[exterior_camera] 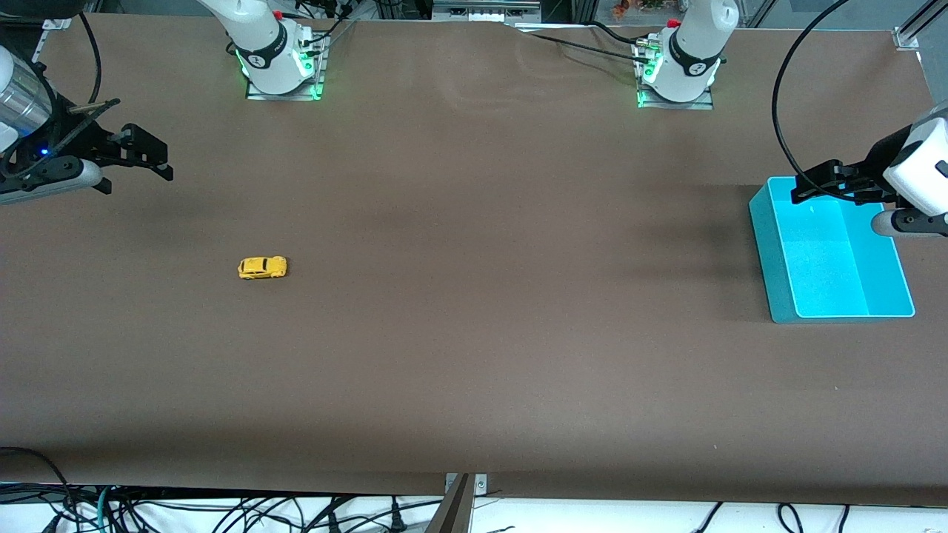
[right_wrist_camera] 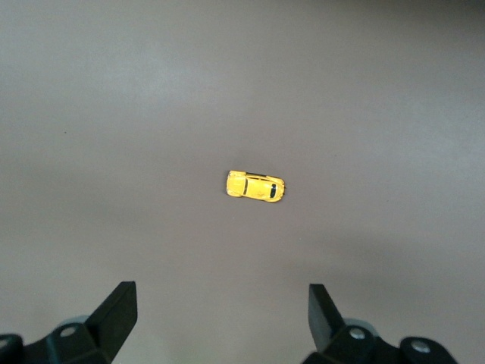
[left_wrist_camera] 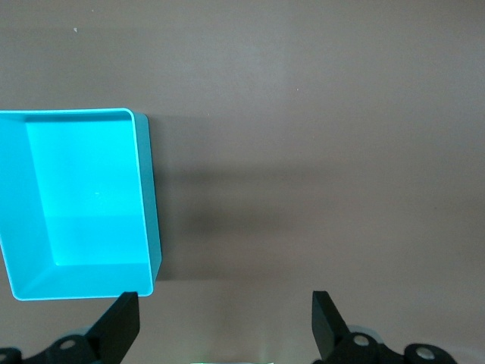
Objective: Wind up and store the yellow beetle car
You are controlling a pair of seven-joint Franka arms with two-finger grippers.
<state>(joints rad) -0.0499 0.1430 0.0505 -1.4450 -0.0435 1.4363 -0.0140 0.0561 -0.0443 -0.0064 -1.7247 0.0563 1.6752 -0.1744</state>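
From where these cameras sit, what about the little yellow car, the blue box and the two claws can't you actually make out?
- Yellow beetle car: too small in the front and right wrist views to show any winding mechanism.
- Turquoise bin: one corner is covered by the left gripper in the front view; the left wrist view's edge crops one side.
- Right gripper: its arm runs off the front view's edge.
- Both wrist views show only the fingertips, open.

no readable text, labels, brands or numbers anywhere.
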